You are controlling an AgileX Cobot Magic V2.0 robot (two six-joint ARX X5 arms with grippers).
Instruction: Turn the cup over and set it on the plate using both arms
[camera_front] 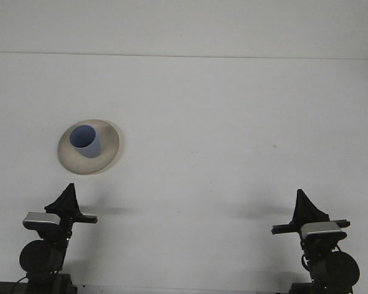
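Note:
A blue cup (86,141) stands upright, mouth up, on a cream plate (109,144) at the left of the white table. My left gripper (66,202) rests at the near left edge, below the plate and apart from it, holding nothing. At the near right edge sits my right gripper (305,211), far from the cup, with nothing in it. Each gripper shows as a dark pointed shape with a dark crossbar and a silver block, seen edge-on.
The white table (221,122) stretches to a back edge near the top of the view. A tiny dark speck (273,146) lies on the table's right half.

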